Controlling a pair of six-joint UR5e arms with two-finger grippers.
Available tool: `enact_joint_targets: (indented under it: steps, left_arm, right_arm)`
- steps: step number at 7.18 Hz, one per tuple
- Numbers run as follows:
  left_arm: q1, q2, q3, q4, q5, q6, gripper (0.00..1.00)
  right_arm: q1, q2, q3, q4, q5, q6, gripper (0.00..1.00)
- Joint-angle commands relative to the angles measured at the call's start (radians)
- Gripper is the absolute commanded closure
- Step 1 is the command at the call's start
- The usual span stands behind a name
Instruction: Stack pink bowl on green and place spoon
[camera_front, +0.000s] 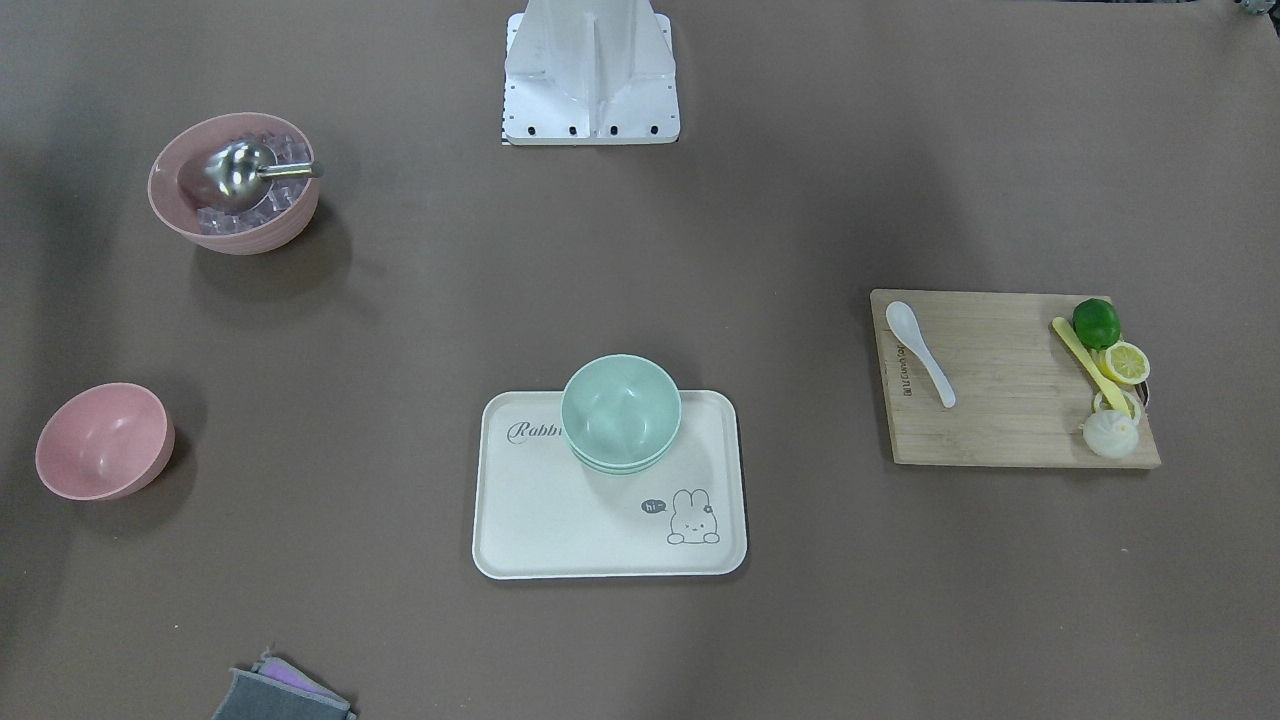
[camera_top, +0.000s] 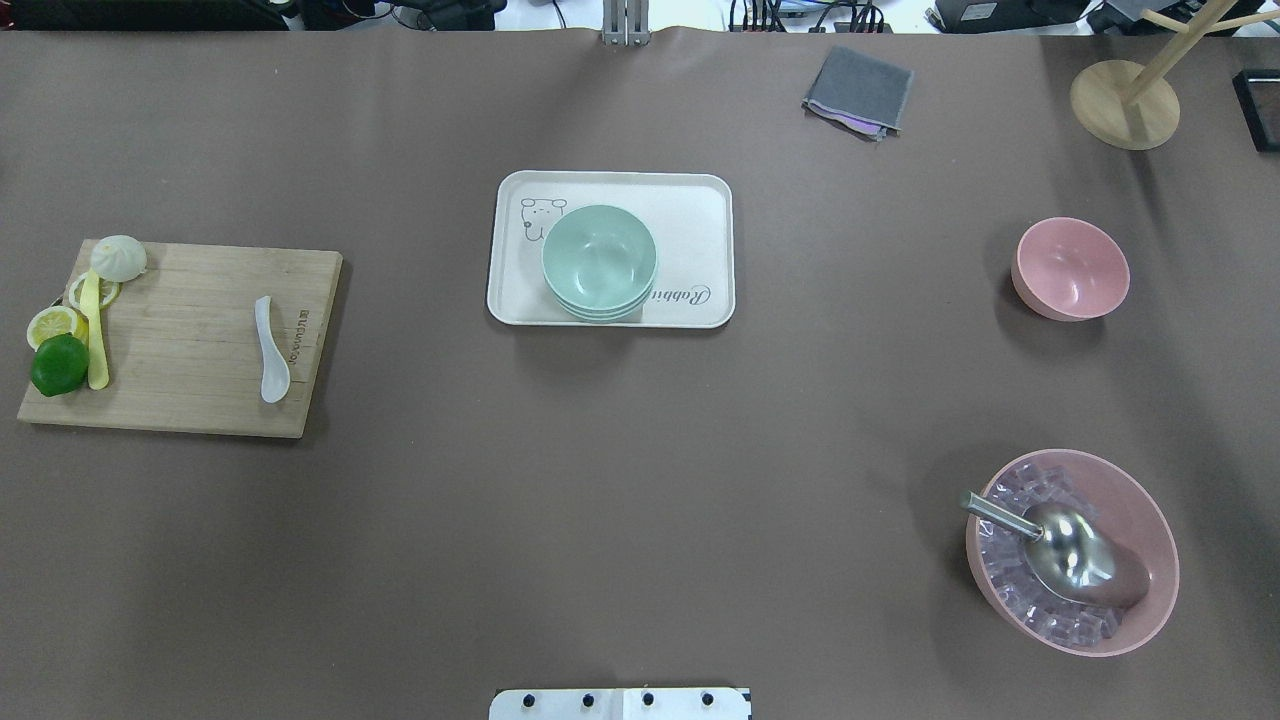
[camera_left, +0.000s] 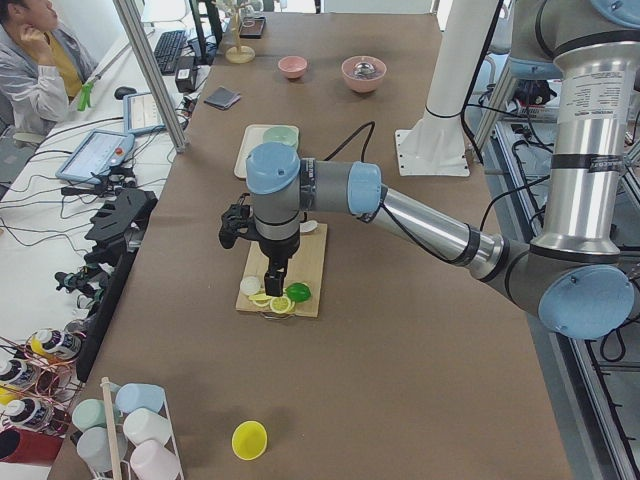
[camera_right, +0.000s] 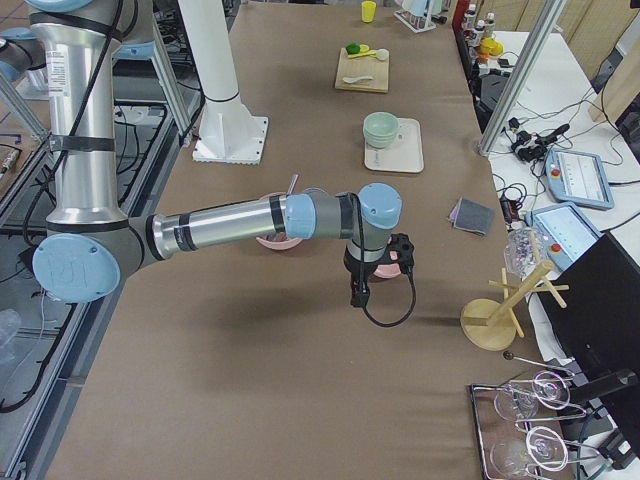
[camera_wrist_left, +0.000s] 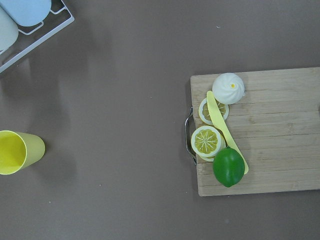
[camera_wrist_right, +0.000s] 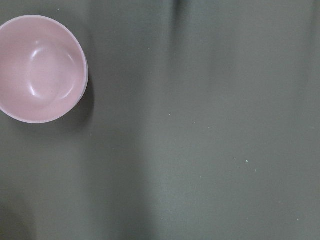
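Widely spaced, pink bowl (camera_top: 1070, 268), green bowls (camera_top: 599, 262) on tray (camera_top: 693, 213), spoon (camera_top: 270, 350) on board (camera_top: 180, 330)

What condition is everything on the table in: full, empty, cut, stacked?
Small pink bowl: empty, upright.
Green bowls: stacked on tray, top one empty.
Large pink bowl: holds ice and scoop.
White spoon: lying on cutting board.
Lemon: sliced.
Lime: whole.

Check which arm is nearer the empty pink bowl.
Right. The right gripper hangs beside the empty pink bowl; the left gripper hangs beside the cutting board, far from it.
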Motion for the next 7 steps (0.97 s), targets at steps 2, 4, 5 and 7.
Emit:
enact_joint_targets:
  steps: [2, 4, 5, 7]
  left_arm:
    - [-0.001, -0.002, -0.005, -0.001, -0.009, -0.01, 0.01]
    - [0.0, -0.002, -0.002, -0.002, -0.009, -0.007, 0.01]
    - [0.0, 0.0, -0.004, -0.002, -0.009, -0.003, 0.01]
    - [0.0, 0.0, -0.002, -0.002, -0.01, -0.007, 0.01]
  right_arm:
    - [0.0, -0.001, -0.004, 0.0, 0.006, 0.002, 0.0]
    - [0.0, 0.005, 0.001, 0.002, 0.011, 0.0, 0.0]
    - [-0.002, 0.005, -0.002, 0.015, 0.017, 0.002, 0.0]
    - [-0.031, 0.002, -0.013, 0.087, 0.026, 0.002, 0.0]
